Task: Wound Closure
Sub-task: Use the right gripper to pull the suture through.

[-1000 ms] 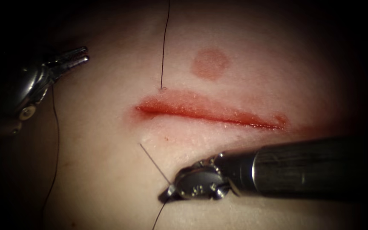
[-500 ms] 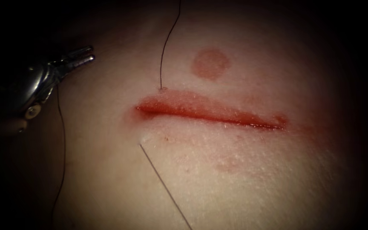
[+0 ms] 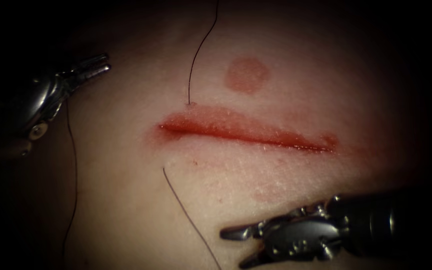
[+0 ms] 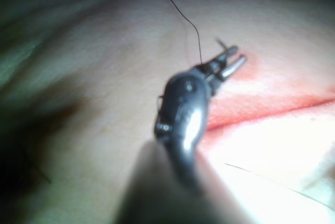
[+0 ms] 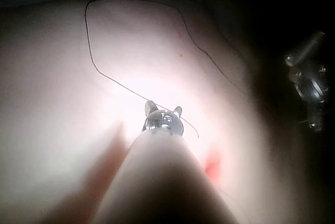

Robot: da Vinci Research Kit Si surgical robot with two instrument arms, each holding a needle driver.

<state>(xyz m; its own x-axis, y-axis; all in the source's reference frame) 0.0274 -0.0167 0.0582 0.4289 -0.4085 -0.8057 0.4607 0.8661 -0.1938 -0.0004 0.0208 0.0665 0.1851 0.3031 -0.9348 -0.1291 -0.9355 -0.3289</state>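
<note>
At the far left of the endoscope view the left tool (image 3: 95,67) hangs over the tissue (image 3: 126,200), well away from the cut, its two jaws lying close together with only a sliver of a gap; the left wrist view (image 4: 230,63) shows the same narrow parting, and I see the needle held between them. Just beneath that tool a strand of thread (image 3: 74,170) trails down the left side of the tissue. Moving right, another length of the thread rises from a point just above the left end of the cut (image 3: 246,131) and curves up out of sight, while a further length leaves the tissue just below the cut's left end and slants down and to the right, lying slack on the surface. The cut itself runs across the middle, rimmed with red fluid (image 3: 211,121), and a round reddish mark (image 3: 246,74) sits above it. Low on the right, below the cut, the right tool (image 3: 233,246) reaches in with its jaws spread wide and empty, near the slanting thread without touching it.
</note>
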